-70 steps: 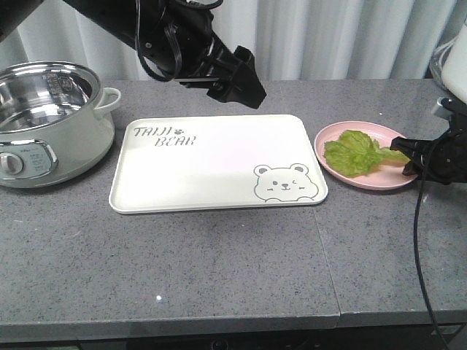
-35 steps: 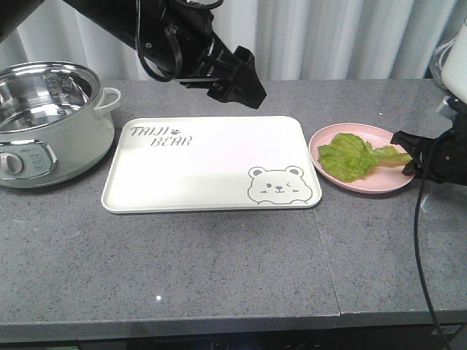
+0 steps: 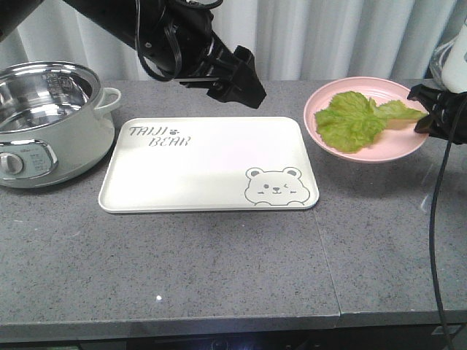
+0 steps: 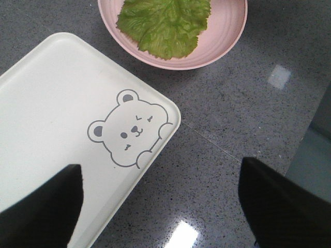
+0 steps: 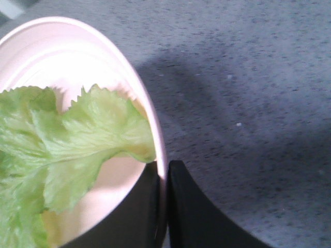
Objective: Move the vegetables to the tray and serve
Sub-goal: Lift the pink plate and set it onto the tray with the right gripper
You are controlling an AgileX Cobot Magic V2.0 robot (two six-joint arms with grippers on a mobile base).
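Note:
A bright-green lettuce leaf (image 3: 355,119) lies on a round pink plate (image 3: 368,149). My right gripper (image 3: 430,117) is shut on the plate's right rim and holds the plate tilted above the counter, right of the tray. In the right wrist view the fingers (image 5: 196,212) pinch the rim (image 5: 155,139) beside the leaf (image 5: 77,150). The cream-white tray (image 3: 208,164) with the bear drawing lies flat at the middle of the counter. My left gripper (image 3: 244,80) hovers open and empty above the tray's far edge; its view shows the tray corner (image 4: 62,119), the plate (image 4: 217,46) and the leaf (image 4: 165,23).
A pale green electric pot (image 3: 51,124) with a steel bowl stands at the left, beside the tray. Grey stone counter (image 3: 219,262) runs to the front edge, with a seam (image 3: 325,255) right of the middle. White curtains hang behind.
My right gripper has lifted the pink plate with the lettuce off the counter, up and back, tilting it. The tray has slid a little to the left. The left arm has not moved.

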